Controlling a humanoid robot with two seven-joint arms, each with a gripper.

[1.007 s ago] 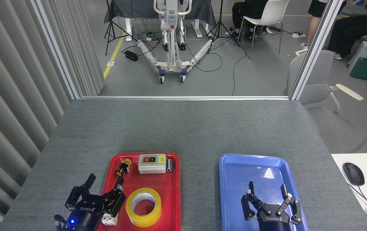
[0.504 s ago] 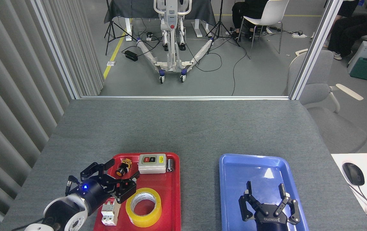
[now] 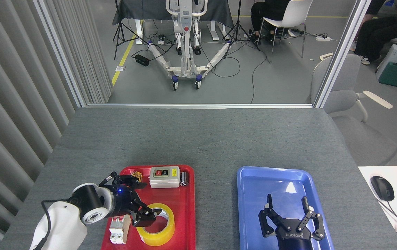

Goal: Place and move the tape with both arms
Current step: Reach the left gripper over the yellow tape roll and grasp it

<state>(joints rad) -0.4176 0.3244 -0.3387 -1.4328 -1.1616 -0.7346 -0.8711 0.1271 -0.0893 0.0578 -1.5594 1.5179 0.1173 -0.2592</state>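
While the right arm has barely budged over the last second, the left gripper has swung in from the 7 o'clock corner of the table and now sits over the red tray, turned sideways. Its fingers are spread, and one fingertip pokes over the 9 o'clock rim of the tape; can't tell if it actually touches. The tape hasn't moved: it lies flat at the near end of the red tray, hole facing up.

Count, going left to right: two trays, one roll of tape, one white circuit breaker standing just at 9 o'clock of the tape, one small yellow button part half hidden behind the gripper, one grey switch box at the tray's far end, and one small dark cylinder right beside that box.

Blue tray sits well apart at 3 o'clock of the red one, with a bare strip of grey table between them. The right gripper hovers over the blue tray's near half, fingers spread wide, holding nothing. The far half of the table is open. A mouse sits on a white desk off the right edge.
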